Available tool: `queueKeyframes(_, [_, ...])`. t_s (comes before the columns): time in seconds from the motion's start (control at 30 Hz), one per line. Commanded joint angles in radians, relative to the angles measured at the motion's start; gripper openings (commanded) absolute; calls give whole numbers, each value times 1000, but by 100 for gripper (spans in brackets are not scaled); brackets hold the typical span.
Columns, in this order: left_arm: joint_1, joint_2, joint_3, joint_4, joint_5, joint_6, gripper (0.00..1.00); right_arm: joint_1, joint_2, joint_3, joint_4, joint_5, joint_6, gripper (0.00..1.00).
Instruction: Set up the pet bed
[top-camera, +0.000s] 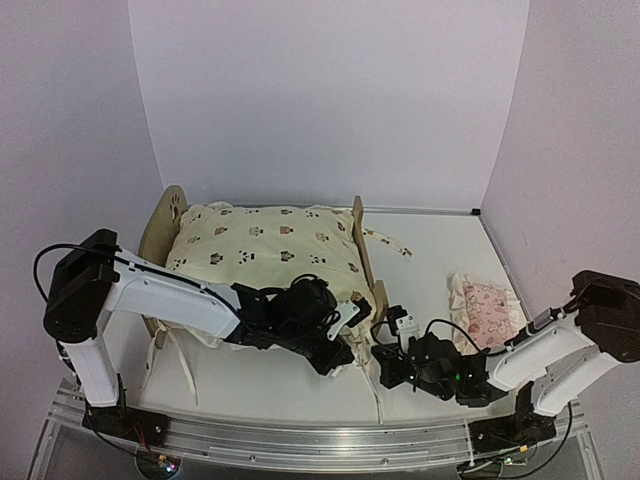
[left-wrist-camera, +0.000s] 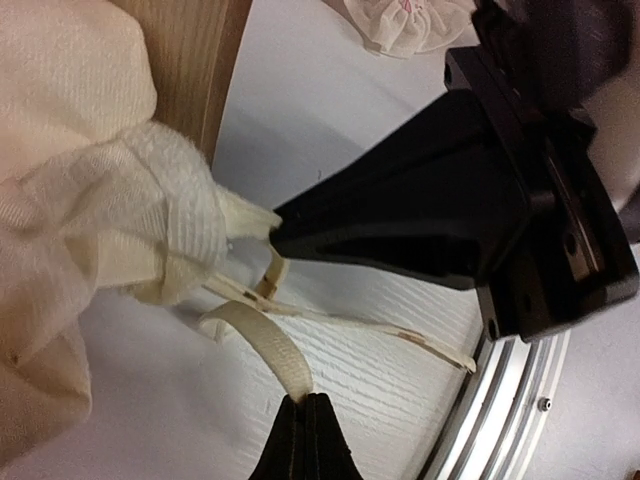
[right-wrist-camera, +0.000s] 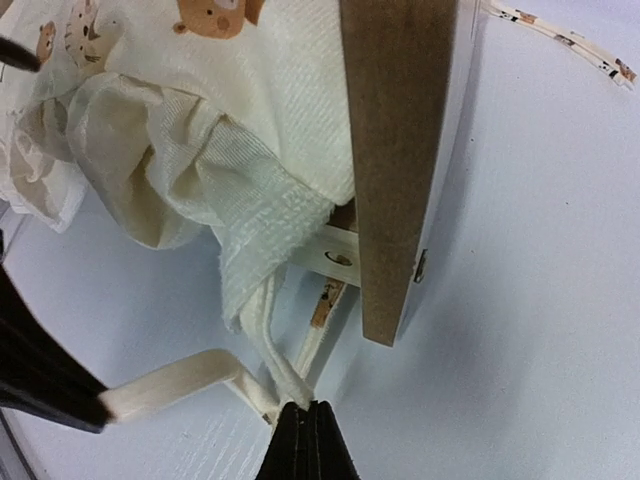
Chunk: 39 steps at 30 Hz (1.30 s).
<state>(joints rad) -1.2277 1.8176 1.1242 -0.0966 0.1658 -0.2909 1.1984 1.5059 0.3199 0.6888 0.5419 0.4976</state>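
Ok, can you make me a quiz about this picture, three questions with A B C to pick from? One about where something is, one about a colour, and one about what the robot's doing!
1. Where is the small pink pillow?
A. hanging on the wall
B. on the table, to the right of the pet bed
C. in a drawer

2. What colour is the cushion on the bed?
A. plain blue
B. green
C. cream with little animal prints

3. How is the left tool?
A. shut on a cream tie
B. wide open
C. shut on the pink pillow

Answers:
1 B: the top view shows it lying on the white table beside the bed.
2 C: the cloth is cream with small brown animals.
3 A: the left wrist view shows the tool closed tight on the tie.
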Motion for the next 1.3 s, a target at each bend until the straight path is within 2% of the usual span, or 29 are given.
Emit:
queueKeyframes(0.0, [30, 96, 106, 68, 79, 47, 0, -1, -35, -8, 30, -26, -5, 0])
queueKeyframes(0.5, [94, 233, 187, 141, 146, 89, 0, -1, -42, 5, 14, -162, -53, 0])
queueKeyframes(0.83, [105, 289, 219, 195, 159, 78, 1, -2, -103, 21, -82, -194, -65, 0])
queueKeyframes(1.03, [105, 294, 208, 249, 212, 25, 9, -2, -104, 19, -126, -164, -51, 0])
queueKeyframes(1.17, [105, 301, 207, 258, 260, -6, 23, -2, -101, 16, -139, -157, -42, 0])
queueKeyframes(1.27, [105, 298, 198, 252, 264, -30, 27, -2, -113, 11, -155, -143, -37, 0])
